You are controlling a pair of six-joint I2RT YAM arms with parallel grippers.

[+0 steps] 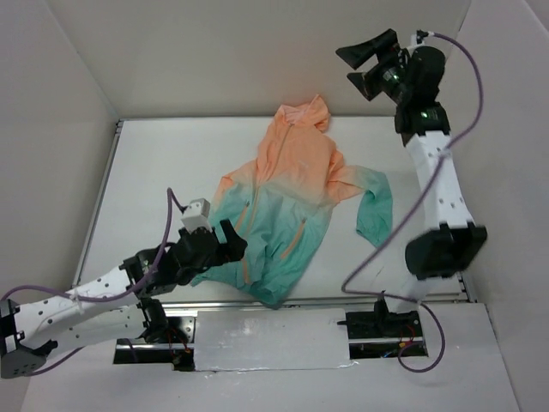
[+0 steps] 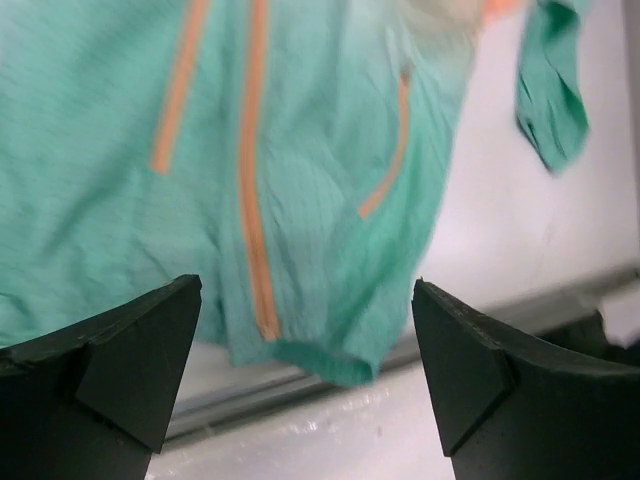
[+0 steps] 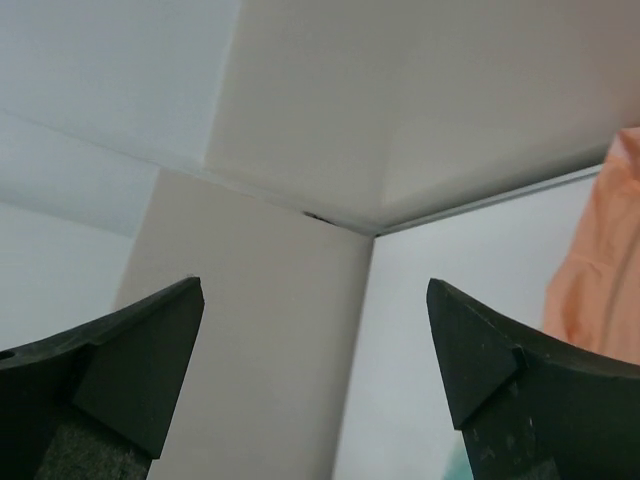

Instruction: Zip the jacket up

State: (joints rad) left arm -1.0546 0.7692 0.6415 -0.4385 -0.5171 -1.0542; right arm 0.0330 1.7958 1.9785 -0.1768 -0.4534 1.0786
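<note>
Plainly, the left end effector (image 2: 305,385) has its fingers spread with nothing between them. It hangs over the teal hem of the jacket (image 2: 330,200), close to the counter's near edge. The right end effector (image 3: 315,375) is likewise spread and holds nothing. It is raised high above the far right corner and faces the enclosure walls. The jacket lies flat in the middle of the counter (image 1: 154,172). Its long axis runs far to near, tilted slightly: the peach hood points to the far edge and the teal hem reaches the near edge. An orange zipper (image 2: 250,180) runs down its front to the hem. One sleeve (image 1: 376,210) lies folded toward the right edge.
</note>
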